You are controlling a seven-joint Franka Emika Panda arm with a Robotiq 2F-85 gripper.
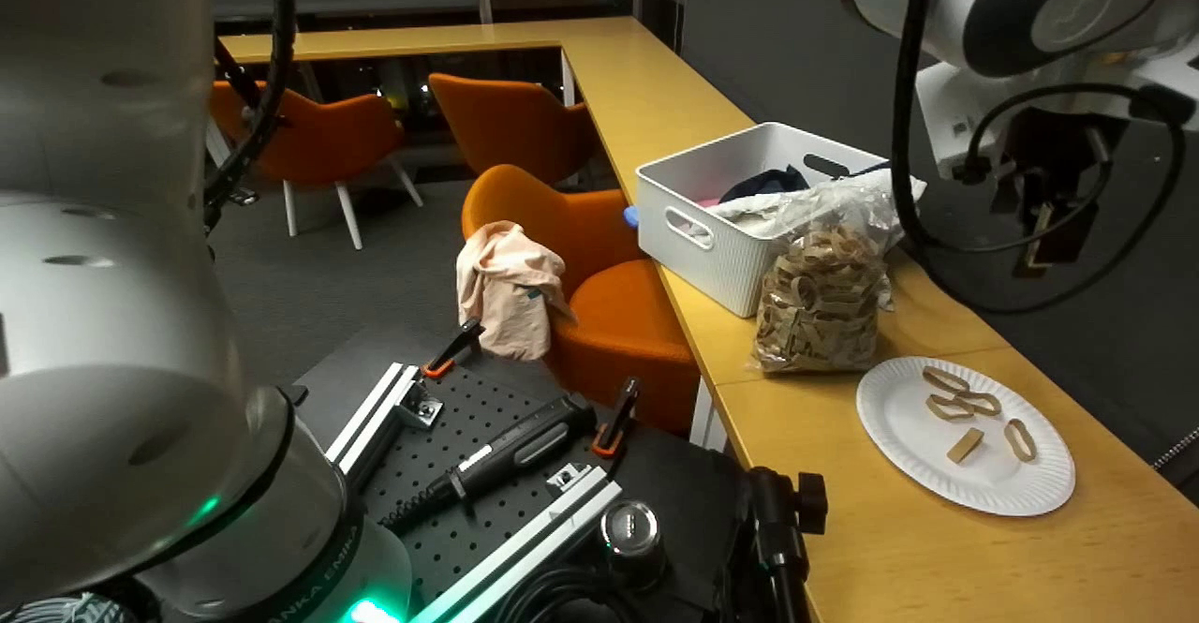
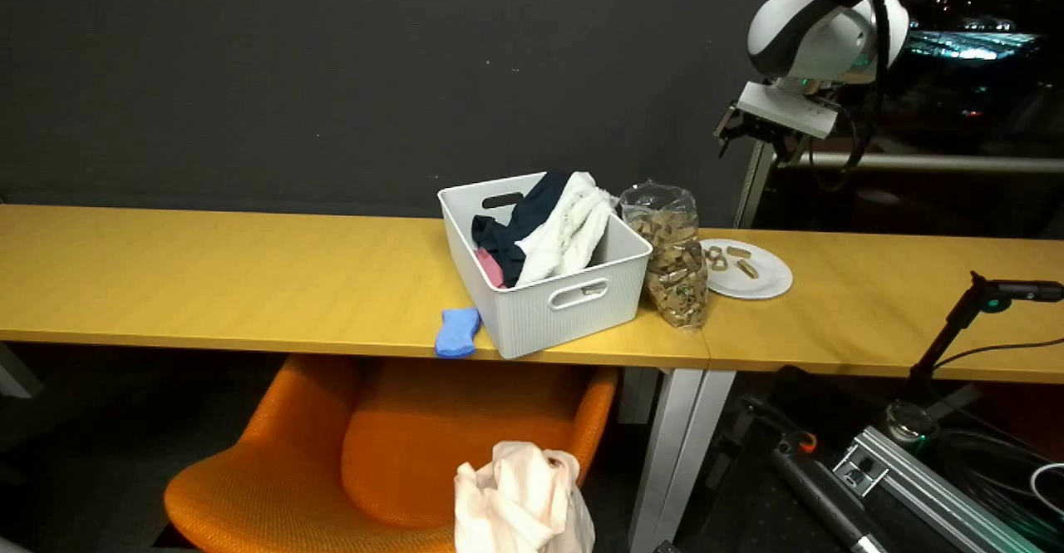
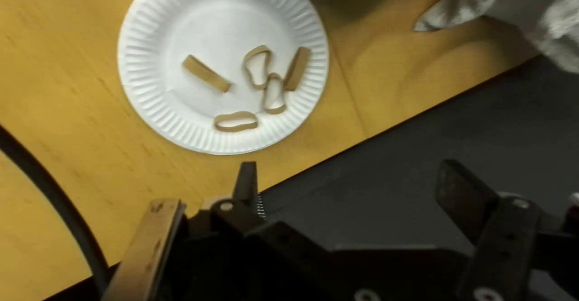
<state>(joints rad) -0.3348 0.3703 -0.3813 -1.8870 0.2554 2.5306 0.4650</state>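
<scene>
Hanging above the yellow, wood-grained desk (image 2: 208, 278), the black two-fingered gripper (image 3: 348, 169) has its fingers wide apart. Toward the desk's wall-side edge lies a round white plate (image 3: 217, 25) with a fluted rim; a clear, crinkled plastic bag (image 1: 834, 267) packed with tan loops (image 1: 810, 328) stands closer to the front edge. On the plate rest five flat tan bands (image 3: 206, 73): three open loops, two narrow strips.

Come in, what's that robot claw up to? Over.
Gripper open, empty, touching nothing. Five tan rubber bands on paper plate. Plastic bag of bands standing beside plate, possible obstacle.
</scene>
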